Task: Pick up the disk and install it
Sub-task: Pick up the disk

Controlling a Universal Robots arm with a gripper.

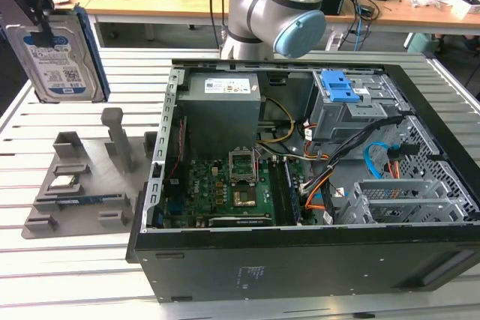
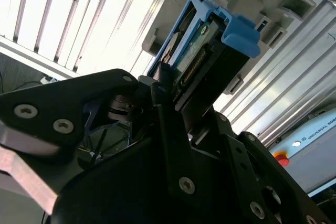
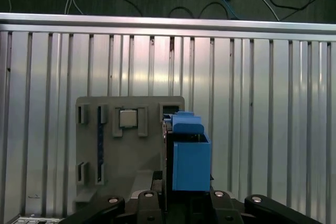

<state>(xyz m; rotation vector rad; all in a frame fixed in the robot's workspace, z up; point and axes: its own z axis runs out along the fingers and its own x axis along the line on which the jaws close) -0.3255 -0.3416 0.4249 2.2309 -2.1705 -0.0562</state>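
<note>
Up in the air at the exterior view's left hangs the disk (image 1: pixel 64 54), a flat silver metal hard drive with a white-and-blue label and blue plastic rails. It is upright, label face out, well clear of the grey plastic fixture tray (image 1: pixel 82 185) on the slatted metal worktop (image 1: pixel 75 282).

The exterior view also brings in the open black computer case (image 1: pixel 300 267) at its right, with a green motherboard (image 1: pixel 217 200) inside. The grey robot arm (image 1: pixel 277 13) rises behind it.

The second wrist view goes in close: the black claw (image 2: pixel 170 95) is clamped tight on the disk (image 2: pixel 205 51), one finger (image 2: pixel 168 129) pressed against its side, and a row of connector pins shows at its end.

The first wrist view looks straight down. The disk (image 3: pixel 189 156) is edge-on here, blue rail uppermost, over the tray's (image 3: pixel 121 156) edge. A small square silver chip (image 3: pixel 128 118) sits in one of the tray's pockets.
</note>
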